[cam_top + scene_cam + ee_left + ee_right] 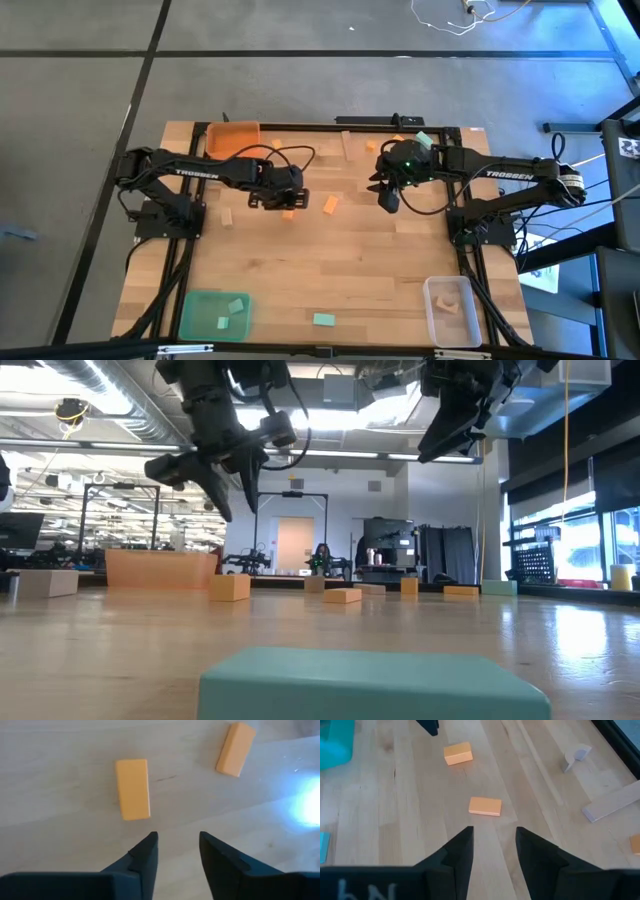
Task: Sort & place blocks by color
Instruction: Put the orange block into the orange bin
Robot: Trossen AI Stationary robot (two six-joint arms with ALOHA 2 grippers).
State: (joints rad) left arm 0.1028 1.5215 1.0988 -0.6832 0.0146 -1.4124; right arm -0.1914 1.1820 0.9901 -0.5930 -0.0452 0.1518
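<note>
Blocks look small, rigid, light, w/ flat painted or bare-wood faces. Probably a bit slick, not fragile. Best hold, in my view: pinch across the narrow width at mid-length, long flat sides against the fingers, so it can't twist out.

Left gripper [283, 201] hangs above the table [330, 270] toward the middle, nearer the left edge. Fingers apart w/ nothing between them; left wrist view shows an orange block [132, 789] lying flat just ahead of the tips, a second orange block [235, 749] further off and angled. That first one seems the obvious target; the gap looks wide enough for its short side only if the wrist lines up w/ its length.

Right gripper [389, 197] hovers over the table's far-right part, fingers also apart, empty. Its wrist view has two orange blocks on bare wood ahead.

Trays: orange tray [233, 139] at far-left corner, green tray [213, 315] at near-left corner w/ two teal pieces in it, clear tray [452, 310] at near-right corner holding a pale block. A teal block [323, 320] sits loose by the near edge, a pale block [227, 218] near the left edge, more small ones along the far edge. Sorting looks well short of done.
</note>
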